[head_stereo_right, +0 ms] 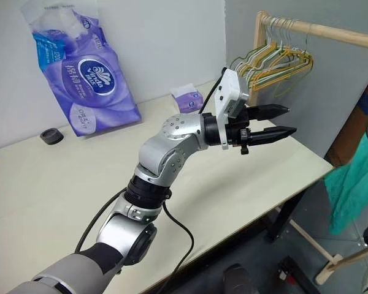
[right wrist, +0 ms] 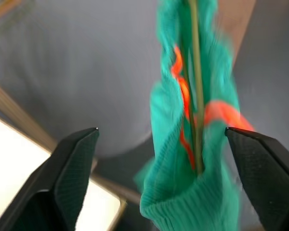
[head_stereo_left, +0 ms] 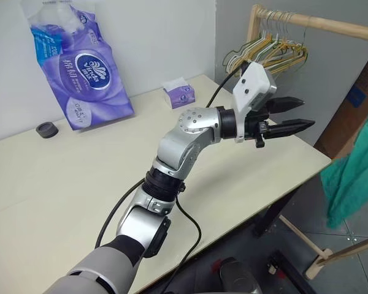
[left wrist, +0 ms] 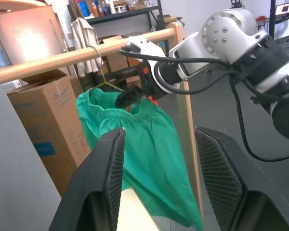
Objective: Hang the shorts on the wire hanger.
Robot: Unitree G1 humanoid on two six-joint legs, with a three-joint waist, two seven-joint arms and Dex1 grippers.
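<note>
While draped on the wire hanger from the wooden rail, teal shorts hanging free; right claw spread wide, released; left claw parted, empty, above desk.

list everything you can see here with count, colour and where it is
shorts: one, teal-green with an orange drawstring, hanging on the wire hanger from the rail
wire hanger: one, dull olive-grey, hooked over the wooden rail
wooden rail: one, light wood, past the table's far right end
bunched hangers: several, yellow, green and white, on the rail
table: one, cream top, against the white wall
tissue pack: one large, purple, leaning on the wall
tissue box: one small, purple and white, at the table's back
small round thing: one, dark grey, beside the large pack
cardboard box: one, brown, behind the rail
left gripper: black fingers apart, empty, above the table's right end
right gripper: open, black fingers either side of the shorts' waistband
</note>
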